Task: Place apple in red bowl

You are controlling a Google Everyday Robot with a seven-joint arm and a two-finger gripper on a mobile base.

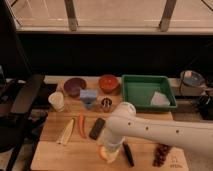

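You have the white arm (pixel 160 132) over the pale wood board (pixel 55 152). Its cream-white gripper (pixel 111 149) sits at the front edge, right at the yellow-orange apple (pixel 103 153), with a black tool (pixel 128 154) beside it and dark red-purple grapes (pixel 161 154) further right. Mid-board you see an orange carrot (pixel 82 125), a pale yellow strip (pixel 65 132) and a flat black block (pixel 97 128). Along the back stand a white cup (pixel 56 100), a maroon bowl (pixel 74 86), a light blue block (pixel 88 95), the orange-red bowl (pixel 108 82) and a plain green tray (pixel 148 77) holding a white cloth (pixel 159 98).
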